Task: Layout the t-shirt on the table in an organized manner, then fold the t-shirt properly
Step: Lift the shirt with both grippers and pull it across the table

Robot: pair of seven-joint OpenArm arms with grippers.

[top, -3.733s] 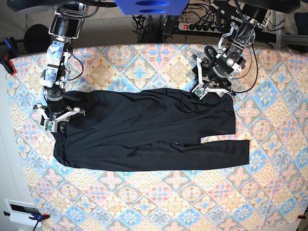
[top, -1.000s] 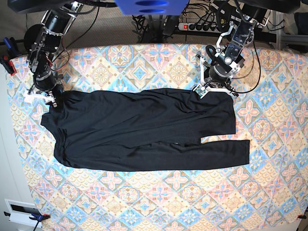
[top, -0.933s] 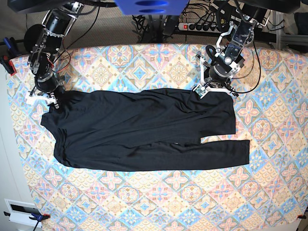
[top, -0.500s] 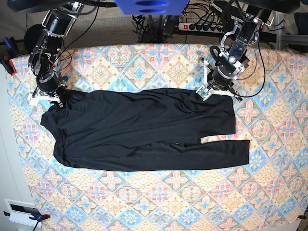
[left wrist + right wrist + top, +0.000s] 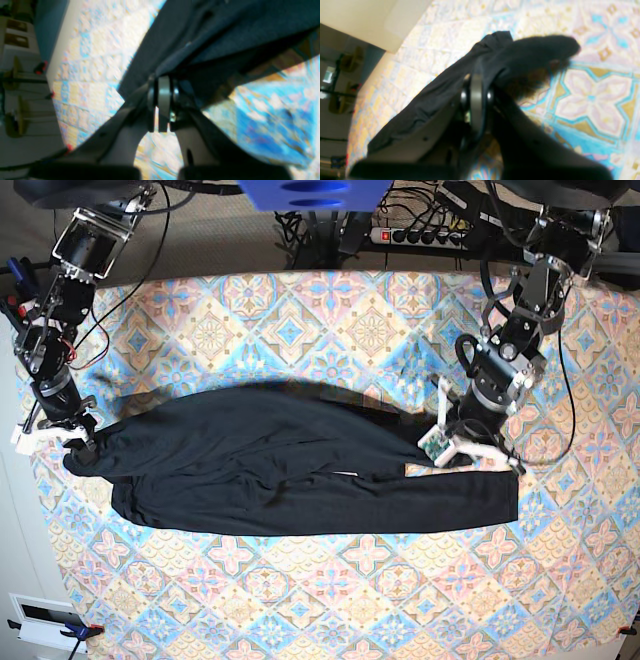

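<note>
base view: two arms at opposite ends of one garment
left gripper (image 5: 160,100): jaws pinched tight on a fold of the t-shirt (image 5: 290,465); cloth tents up from the pinch
right gripper (image 5: 476,100): jaws clamped on a bunched edge of the shirt; a rounded dark lobe bulges past them
hidden: fingertips buried in cloth in both wrist views; both wrist views blurred
t-shirt: lies as a long black band across the middle of the table (image 5: 300,310); thin, soft, matte, shallow creases
table: flat, pastel diamond medallions in blue, pink, peach, cream
cut off: table's near edge
</note>
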